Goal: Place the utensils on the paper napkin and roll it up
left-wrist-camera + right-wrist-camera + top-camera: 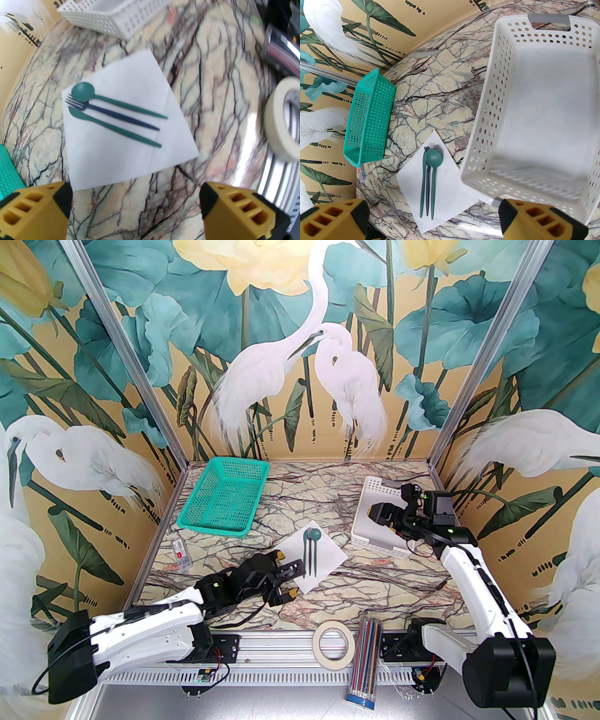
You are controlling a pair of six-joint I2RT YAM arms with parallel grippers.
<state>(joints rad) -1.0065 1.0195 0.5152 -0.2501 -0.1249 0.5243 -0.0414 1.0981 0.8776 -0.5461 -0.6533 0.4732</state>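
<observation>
Checking the roll setup. The utensils (427,187) were found lying on the paper napkin (131,152), so placement was judged done. The roll was judged not yet started, since the napkin was seen flat on the tabletop (222,93) with no edge lifted.

Key relation: in the top view the napkin was set as a diamond. The utensils' long axis was laid along its far-to-near diagonal, heads at the napkin's far corner and handle tips short of its near corner.

The left fingers (35,211) were seen spread wide with nothing between them, just beside the napkin's left corner. Whether that corner was touched could not be told. From the left wrist the napkin was seen straight ahead, its closest corner just beyond them.

The right fingers (534,222) were also seen spread wide and empty, held over the white basket (485,117), well to the napkin's right. The left arm was therefore judged the nearer one.

A roll axis parallel to the handles would be called for. The napkin's left corner would likely be the one to be lifted and carried across the utensils. Slipping or crumpling under a pinch may be expected of paper this thin.

Look:
- Three pieces were counted: a green spoon (82,91) with a round bowl, a darker fork (131,119) that read near navy in the left wrist view, and a green knife-like piece (112,126).
- The heads were seen bunched together and the handles fanned slightly apart.
- The napkin was seen plain white and thin, with one faint crease across it.
</observation>
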